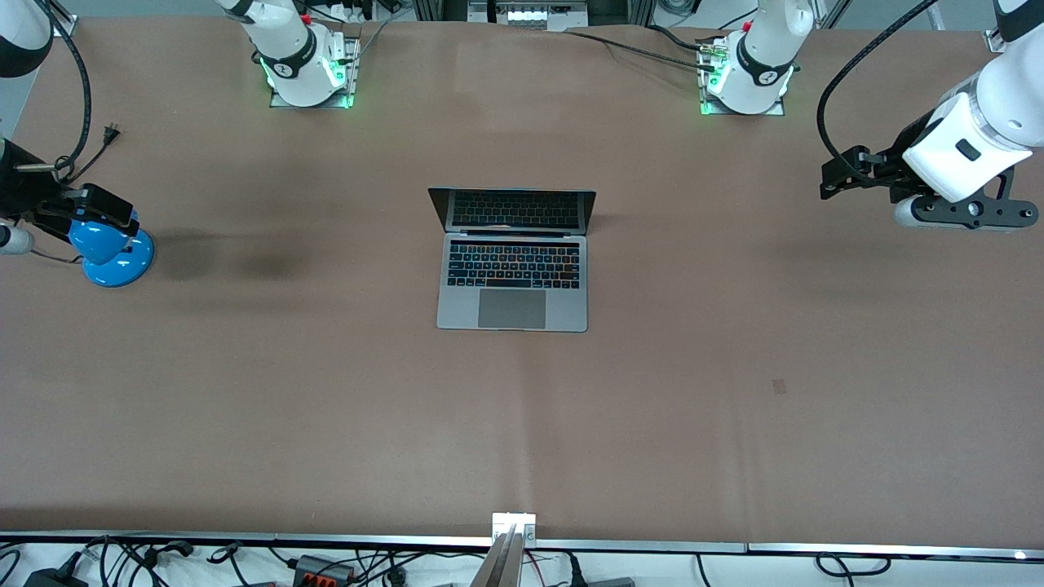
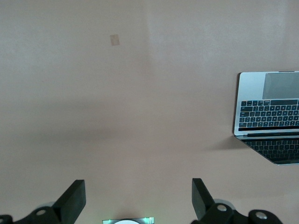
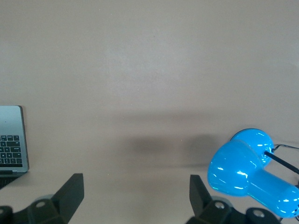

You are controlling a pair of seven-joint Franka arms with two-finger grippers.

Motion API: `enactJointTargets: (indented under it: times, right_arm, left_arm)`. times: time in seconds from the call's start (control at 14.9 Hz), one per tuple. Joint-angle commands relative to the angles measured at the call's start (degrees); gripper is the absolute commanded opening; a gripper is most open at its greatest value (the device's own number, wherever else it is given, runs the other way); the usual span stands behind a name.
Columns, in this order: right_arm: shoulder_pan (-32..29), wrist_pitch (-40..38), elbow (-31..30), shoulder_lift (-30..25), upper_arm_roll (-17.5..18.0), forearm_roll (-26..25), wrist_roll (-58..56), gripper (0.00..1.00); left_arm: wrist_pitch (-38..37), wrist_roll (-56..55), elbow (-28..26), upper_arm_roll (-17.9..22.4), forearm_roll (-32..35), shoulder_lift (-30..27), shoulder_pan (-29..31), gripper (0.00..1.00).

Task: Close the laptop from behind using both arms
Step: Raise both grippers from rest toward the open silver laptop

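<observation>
The left arm's black two-finger gripper (image 2: pixel 135 198) hangs in the air over bare table at the left arm's end, its jaws spread wide and holding nothing, touching nothing. The right arm's black two-finger gripper (image 3: pixel 135 196) hovers the same way at the right arm's end, jaws wide apart and empty, just beside a glossy blue desk lamp (image 1: pixel 110 249) with a round base that stands on the table there. Between the two grippers, well apart from both, the slim grey-silver metal laptop (image 1: pixel 512 281) sits open near the middle of the brown-covered table (image 1: pixel 734 424). Its dark screen stands upright and mirrors the black keyboard; the large trackpad lies on the part nearest the front camera. Broad stretches of plain brown surface lie on every side of the laptop, toward both arms' ends, toward the white arm bases (image 1: pixel 302 69) and toward the metal-trimmed edge nearest the front camera. A small pale patch (image 1: pixel 779 386) marks the covering toward the left arm's end.
</observation>
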Motion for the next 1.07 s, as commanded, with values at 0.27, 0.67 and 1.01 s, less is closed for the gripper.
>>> enactJointTargets:
  times: [0.27,0.67,1.01]
  right_arm:
    - [-0.3,-2.1,-1.3,-2.1,0.5,-0.3,-0.2,1.00]
    - [-0.1,-2.2,-1.3,-2.0,0.6,-0.2,0.0,0.44]
    - [-0.1,-2.4,-1.6,-1.9,0.8,0.0,0.0,0.00]
  left_arm:
    - [-0.5,0.3,-0.5,0.7,-0.8,-0.8,0.1,1.00]
    - [-2.8,-1.3,-0.2,0.1,-0.9,-1.1,0.2,0.06]
    - [-4.8,-1.1,-0.3,0.2,-2.3,-1.1,0.5,0.00]
